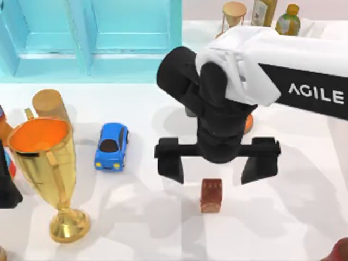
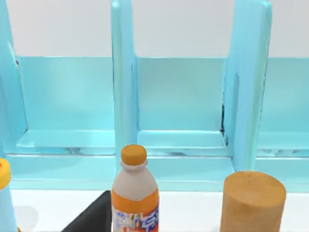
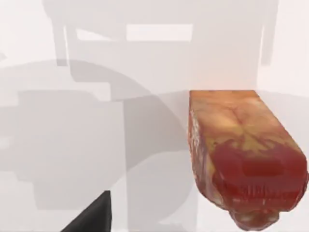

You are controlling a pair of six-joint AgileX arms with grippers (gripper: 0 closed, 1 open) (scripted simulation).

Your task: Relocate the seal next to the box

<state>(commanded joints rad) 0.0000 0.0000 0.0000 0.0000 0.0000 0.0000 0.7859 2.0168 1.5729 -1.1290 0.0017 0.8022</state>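
Small reddish-brown seal [image 1: 211,195] [image 3: 244,154], blocky, with a bumpy carved top. Standing on the white table, lower centre of the top view, slightly right of middle. Long axis runs up-down in frame.

My right wrist camera looks onto the white table [image 3: 58,145]. The seal [image 3: 244,154] lies on it, a reddish-brown block with an uneven, carved surface. Grey shadows cross the table beside it. A dark wedge [image 3: 94,217] sits at the frame's edge.
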